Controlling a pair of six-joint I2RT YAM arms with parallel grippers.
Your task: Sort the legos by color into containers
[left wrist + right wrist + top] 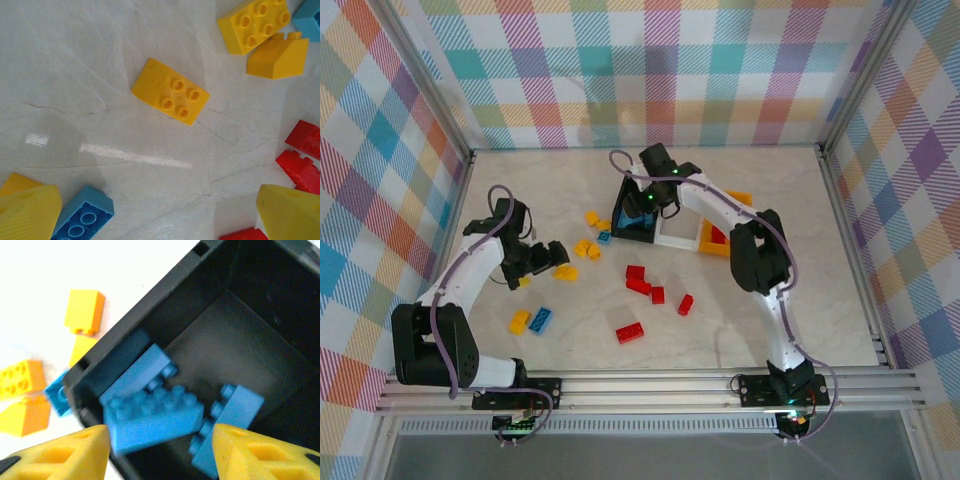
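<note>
Hovering at the upper middle of the overhead view, the right gripper (157, 436) is standing spread above the black bin (260, 305), pinching nothing, with blue bricks (150, 412) lying inside. The left gripper (160, 215) is hanging wide open over a yellow brick (170, 91) at left of centre. That brick is sitting slantwise, so the fingers could twist it loose when they close.

Right wrist view: blue bricks (150, 415) blurred; black bin (250, 305) cut by frame edges. Left wrist view: red bricks (302, 160) cropped at right edge. Top view: bin largely hidden beneath right gripper (644, 208).
</note>
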